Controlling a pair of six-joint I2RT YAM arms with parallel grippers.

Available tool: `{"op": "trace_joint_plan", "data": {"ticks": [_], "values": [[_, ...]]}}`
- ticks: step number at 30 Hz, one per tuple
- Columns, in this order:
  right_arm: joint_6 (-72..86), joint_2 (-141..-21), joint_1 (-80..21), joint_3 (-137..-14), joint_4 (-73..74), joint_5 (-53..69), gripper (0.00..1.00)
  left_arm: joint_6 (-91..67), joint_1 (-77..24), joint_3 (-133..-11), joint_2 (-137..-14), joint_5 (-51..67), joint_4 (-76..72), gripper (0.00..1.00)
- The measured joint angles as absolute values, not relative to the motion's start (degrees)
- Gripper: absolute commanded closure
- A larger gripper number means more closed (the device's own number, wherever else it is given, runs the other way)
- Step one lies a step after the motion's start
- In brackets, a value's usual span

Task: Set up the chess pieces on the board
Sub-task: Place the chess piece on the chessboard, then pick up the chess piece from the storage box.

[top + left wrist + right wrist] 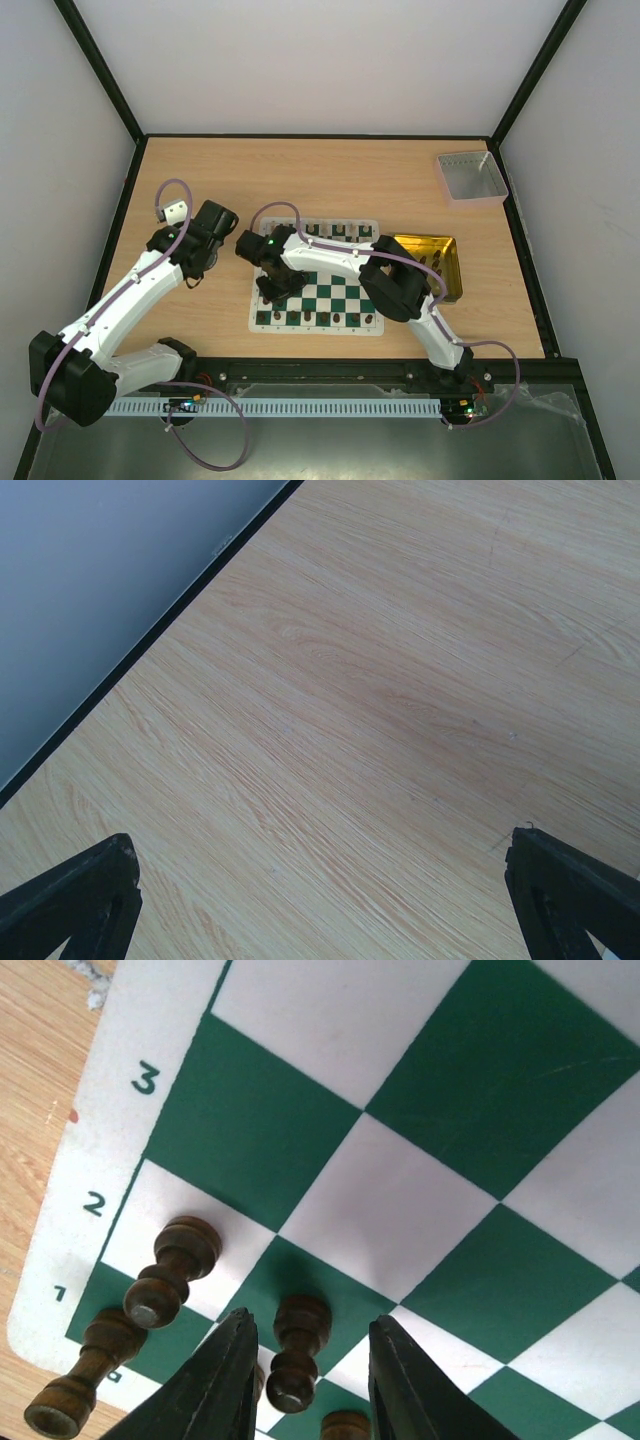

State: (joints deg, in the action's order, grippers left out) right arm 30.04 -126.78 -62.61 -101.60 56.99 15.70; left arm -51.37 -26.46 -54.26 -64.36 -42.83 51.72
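Right gripper fingers fill the bottom of the wrist view, hanging low over the left near corner of the board. The jaws stand narrowly apart, one on each side of a dark brown pawn. A sliver of space shows on both sides, so neither finger appears to touch it. That pawn stands upright on a green square in the row marked 2. Just beside it, on the white edge square of the same row, stands a second pawn. A third dark piece stands on the green corner square of row 1. Two more dark tops peep out, one behind the left finger and one at the bottom edge.

From above, dark pieces line the near rows of the board, and a few more figures stand along its far edge, too small to tell their colour. A yellow tray lies just off the board's right side, with small dark shapes in it. A grey tray sits well apart at the far right corner.

Off to the left of the board, the left gripper is spread wide and holds nothing, with only bare wooden table beneath it.
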Motion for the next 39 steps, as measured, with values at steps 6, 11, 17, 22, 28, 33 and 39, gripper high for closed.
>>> {"op": "trace_joint_plan", "data": {"ticks": [6,11,17,22,28,33,39], "values": [[30.44,-126.76,-62.46,-101.6,57.47,13.15,0.72,-51.31,-26.46,-54.26,-64.38,-42.83,51.72,0.01],[30.65,-125.82,-61.56,-101.16,57.1,12.69,0.72,-50.89,-26.46,-54.26,-64.38,-42.65,51.59,0.01],[31.09,-121.91,-59.02,-97.89,55.29,14.76,0.72,-50.54,-26.46,-54.26,-64.38,-42.5,51.33,0.01],[31.48,-120.75,-57.28,-96.05,53.74,16.1,0.73,-50.39,-26.46,-54.26,-64.45,-42.41,51.11,0.01],[32.91,-117.47,-53.93,-92.79,53.06,15.73,0.78,-50.33,-26.46,-54.26,-64.47,-42.35,50.87,0.01],[35.75,-109.27,-42.76,-89.52,53.39,8.86,0.58,-49.91,-26.46,-54.26,-64.49,-42.02,50.72,0.01],[39.05,-99.98,-27.11,-82.98,54.37,0.78,0.33,-48.56,-26.46,-54.26,-64.66,-40.86,50.19,0.01]]}}
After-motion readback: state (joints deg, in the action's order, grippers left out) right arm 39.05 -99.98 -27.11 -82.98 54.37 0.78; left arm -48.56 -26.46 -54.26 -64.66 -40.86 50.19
